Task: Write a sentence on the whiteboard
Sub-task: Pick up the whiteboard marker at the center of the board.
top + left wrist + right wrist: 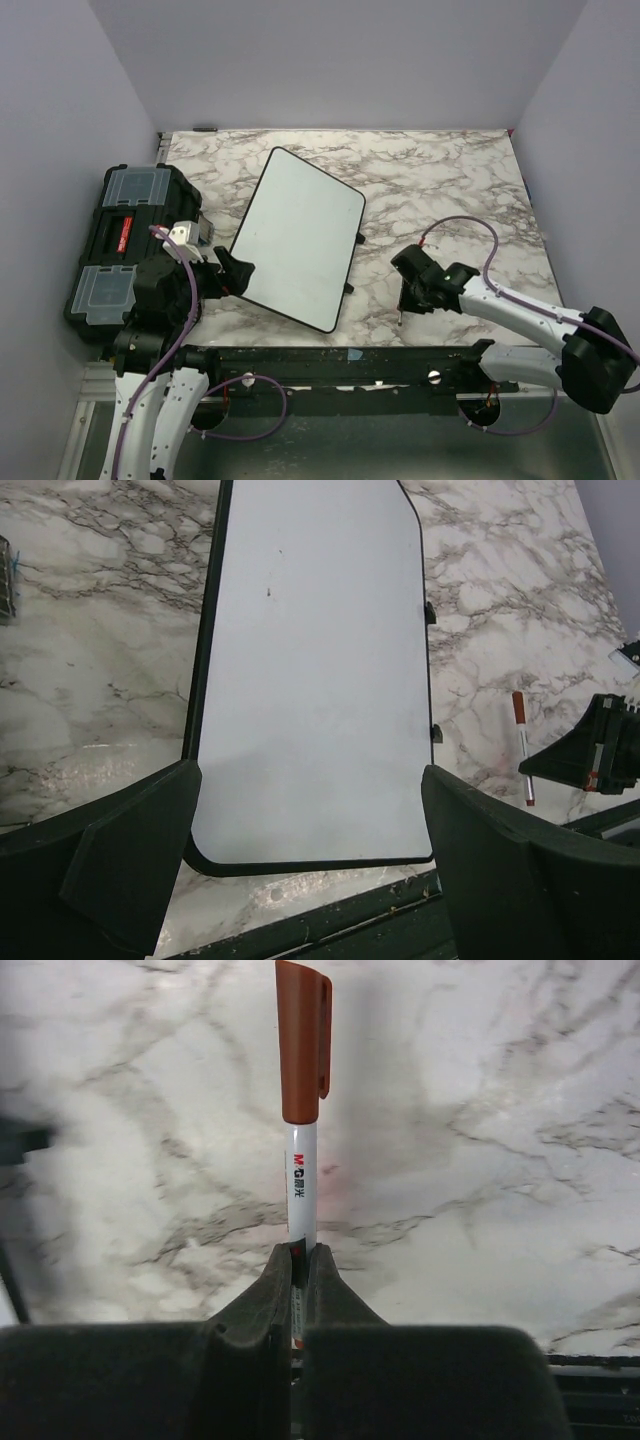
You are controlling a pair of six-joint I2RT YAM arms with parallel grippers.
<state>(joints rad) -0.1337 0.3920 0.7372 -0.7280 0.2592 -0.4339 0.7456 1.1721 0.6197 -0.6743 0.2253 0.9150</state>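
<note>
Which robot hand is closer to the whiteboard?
Left. The left gripper sits open right at the near-left edge of the whiteboard. The right gripper is off to its right, shut on a marker.

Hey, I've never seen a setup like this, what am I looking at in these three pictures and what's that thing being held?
These are two robot arms bolted at the near edge of a marble-patterned table. One picture looks down from above; the other two come from cameras on each wrist. A blank white rectangular whiteboard with a thin black frame lies on the table, and a black plastic toolbox sits at the left. The left end effector is open at the board's near edge. The right end effector is shut on a white marker with a red-brown cap, cap still on.
</note>
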